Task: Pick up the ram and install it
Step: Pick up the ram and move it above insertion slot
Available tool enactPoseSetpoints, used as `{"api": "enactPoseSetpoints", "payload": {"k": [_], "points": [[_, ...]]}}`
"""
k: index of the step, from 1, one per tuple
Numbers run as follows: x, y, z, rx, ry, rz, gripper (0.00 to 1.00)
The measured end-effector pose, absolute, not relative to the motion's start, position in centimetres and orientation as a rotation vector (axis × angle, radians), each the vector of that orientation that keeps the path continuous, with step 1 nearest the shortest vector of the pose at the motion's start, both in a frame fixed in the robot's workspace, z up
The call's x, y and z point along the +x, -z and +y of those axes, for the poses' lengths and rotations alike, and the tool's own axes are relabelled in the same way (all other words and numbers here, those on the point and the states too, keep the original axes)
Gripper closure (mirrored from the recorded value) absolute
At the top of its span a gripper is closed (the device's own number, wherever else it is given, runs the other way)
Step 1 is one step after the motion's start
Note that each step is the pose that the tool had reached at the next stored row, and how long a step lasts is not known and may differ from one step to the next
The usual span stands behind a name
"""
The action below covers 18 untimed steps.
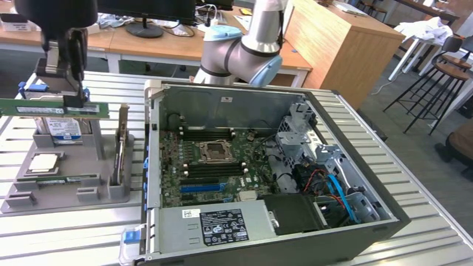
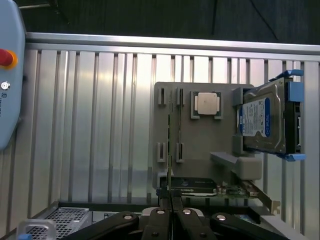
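1. I see the gripper [image 1: 75,101] clamped shut on the ram [image 1: 41,108], held level above the grey tray [image 1: 81,166].
2. Twin stick [image 1: 63,179] lies in the tray.
3. Hard drive's blue label [image 2: 254,118] and power-supply sticker [image 1: 224,227]: writing unreadable.

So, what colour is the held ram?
The ram is green with a pale label; best in exterior view.

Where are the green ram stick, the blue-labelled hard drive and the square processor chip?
ram [image 1: 37,109]: exterior view, on the flat face of the green board.
hard drive [image 2: 255,117]: wrist view, on its blue label.
processor chip [image 2: 208,104]: wrist view, on the middle of its pale lid.
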<state>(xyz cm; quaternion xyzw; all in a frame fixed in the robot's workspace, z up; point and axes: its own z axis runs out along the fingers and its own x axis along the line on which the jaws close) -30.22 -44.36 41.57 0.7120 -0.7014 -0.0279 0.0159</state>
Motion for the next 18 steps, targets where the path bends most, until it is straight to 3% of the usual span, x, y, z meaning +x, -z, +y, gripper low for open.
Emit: {"api": "enactPoseSetpoints", "payload": {"k": [18], "points": [[-23.5,-41.6,-44.4,2.217,0.087,-2.178,0.88]]}}
